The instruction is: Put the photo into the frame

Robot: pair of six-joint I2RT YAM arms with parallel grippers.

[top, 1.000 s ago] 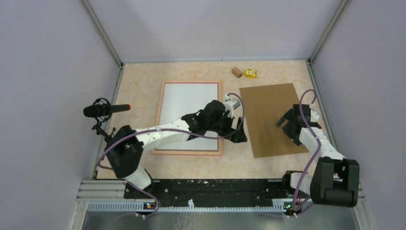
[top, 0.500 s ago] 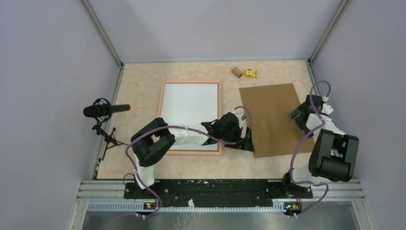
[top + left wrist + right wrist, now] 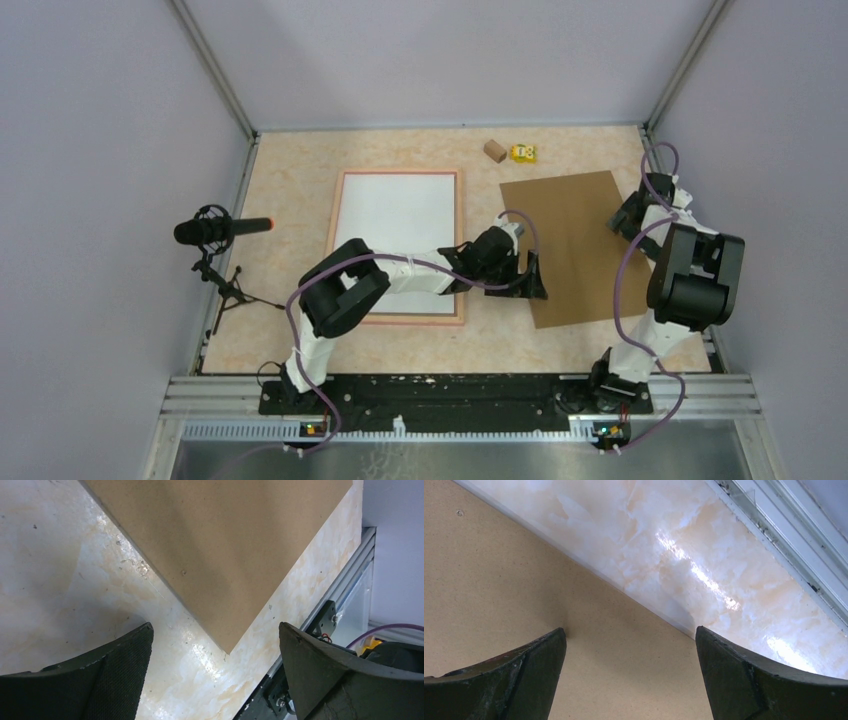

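Left tool [image 3: 215, 632] and right tool [image 3: 630, 632], both open, straddle backing board [image 3: 575, 245] edges; the flat board may skid across bench [image 3: 75, 595] unpinched.

Both arms are built alike. The left arm [image 3: 340, 290] and the right arm [image 3: 690, 275] have white tubular links set between bulky matte-black joint housings. A lilac cable [image 3: 625, 290] loops loosely along each one from base to wrist. They stand on a long black mounting plate [image 3: 450, 395], and small circuit boards [image 3: 315, 430] with orange lights sit just below each base. The left pincer [image 3: 215, 680] has broad, curved black fingers [image 3: 120, 675] with a finely cross-hatched inner pad. On the right pincer [image 3: 631, 680] the fingers look smoother, scuffed and dusty.
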